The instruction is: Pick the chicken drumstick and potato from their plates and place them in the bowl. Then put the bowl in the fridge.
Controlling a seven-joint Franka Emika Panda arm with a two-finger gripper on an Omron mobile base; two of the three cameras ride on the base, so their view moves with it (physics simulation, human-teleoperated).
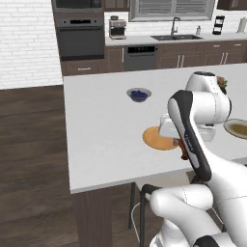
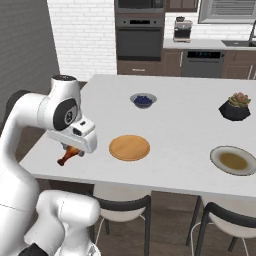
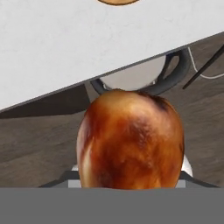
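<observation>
The claw (image 2: 71,149) pinches the orange-brown tapering chicken drumstick (image 2: 67,155) near the white bench's (image 2: 175,125) seven o'clock edge; a loose grip could drop it floorward.

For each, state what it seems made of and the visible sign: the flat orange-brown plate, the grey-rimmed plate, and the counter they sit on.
Flat orange-brown plate: probably wood, matt, going by its warm even tone; no grain is clear.
Grey-rimmed plate: likely glazed ceramic, with a pale smooth rim around a tan centre.
Counter: looks like polished stone or laminate; white, smooth, faintly mottled in the hand view.
</observation>
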